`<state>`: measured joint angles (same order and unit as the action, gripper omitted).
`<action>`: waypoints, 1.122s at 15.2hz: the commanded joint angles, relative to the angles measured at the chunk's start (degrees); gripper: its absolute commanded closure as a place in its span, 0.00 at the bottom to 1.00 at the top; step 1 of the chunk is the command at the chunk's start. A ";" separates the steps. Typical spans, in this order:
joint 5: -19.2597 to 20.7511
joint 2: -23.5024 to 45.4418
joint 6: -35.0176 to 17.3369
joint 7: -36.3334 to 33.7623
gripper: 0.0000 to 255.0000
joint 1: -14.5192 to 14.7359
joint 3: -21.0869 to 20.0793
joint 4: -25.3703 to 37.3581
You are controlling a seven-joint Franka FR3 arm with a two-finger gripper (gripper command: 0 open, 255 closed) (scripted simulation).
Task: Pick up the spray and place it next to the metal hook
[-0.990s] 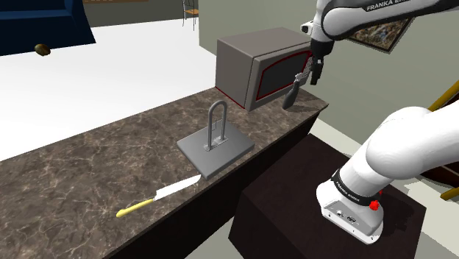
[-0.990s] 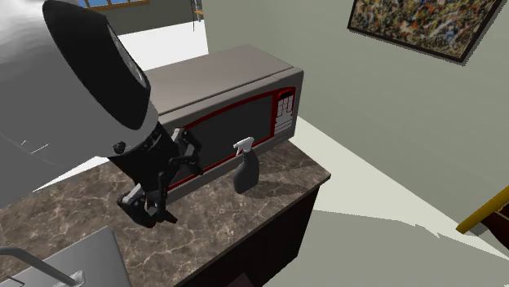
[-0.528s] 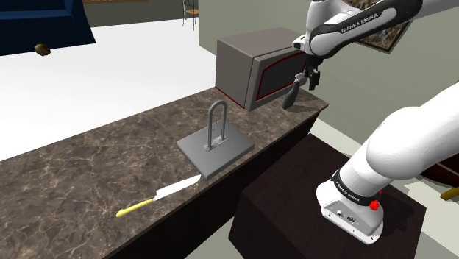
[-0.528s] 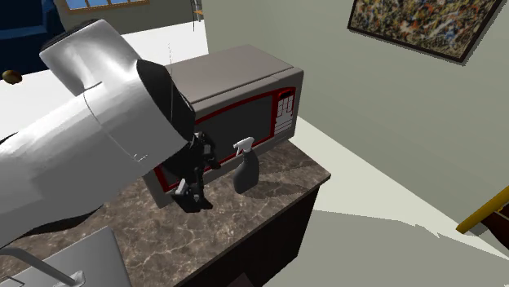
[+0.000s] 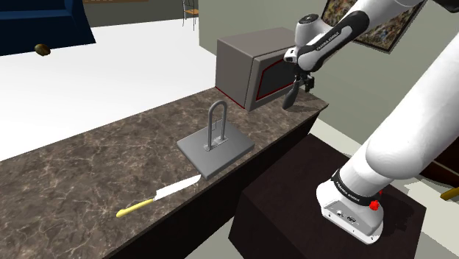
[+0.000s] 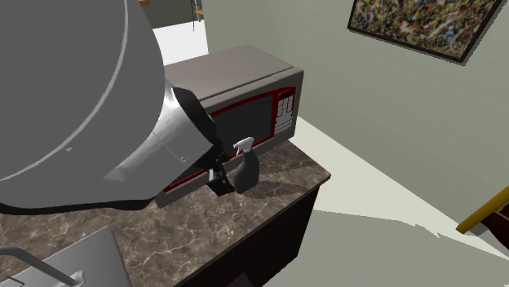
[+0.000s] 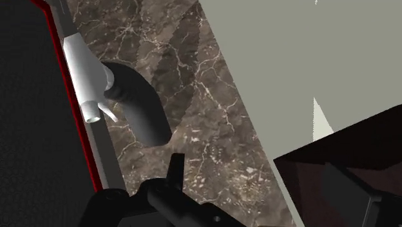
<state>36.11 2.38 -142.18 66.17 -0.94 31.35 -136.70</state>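
Where the dark marbled counter [image 5: 88, 165] comes to its end, the spray [image 6: 247, 172] stands upright: a dark grey bottle with a pale grey trigger head. It is on the counter top just in front of the door of a grey microwave [image 6: 245, 77] with a red-trimmed window, its nozzle turned along that door, toward the gripper's side. In the wrist view the bottle [image 7: 138, 106] lies ahead of the hand, beside the microwave's red edge, with brown veined stone between the two. The black gripper [image 6: 220, 183] hangs low over the counter, just beside the bottle on the second exterior view's left, and nothing is clasped in it; whether it is apart or closed I cannot tell. From the shoulder view the gripper [image 5: 304, 82] sits right by the top of the bottle, at the end of the white arm [image 5: 397, 140] that arcs up from its dark box stand [image 5: 294, 213]. Well apart from the spray, further along the counter toward the shoulder view's left, the metal hook [image 5: 217, 121] rises as a grey loop from a flat grey square plate [image 5: 221, 151]. Beyond that lies a knife [image 5: 158, 197] with a yellow handle. A framed, speckled painting [image 6: 424, 24] hangs on the pale wall behind the microwave.
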 commanded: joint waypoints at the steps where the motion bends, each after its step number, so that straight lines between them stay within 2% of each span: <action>1: 0.01 5.28 -3.97 4.27 0.00 -0.85 0.44 2.32; 6: -0.33 17.84 -11.56 13.15 0.00 -4.15 -1.02 9.66; 11: 0.67 29.08 -16.70 20.16 0.00 -7.85 -3.40 18.35; 17: 0.09 33.86 -19.45 20.31 0.00 -10.02 -3.90 20.96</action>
<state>36.35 35.32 -161.21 86.40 -10.54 27.60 -116.36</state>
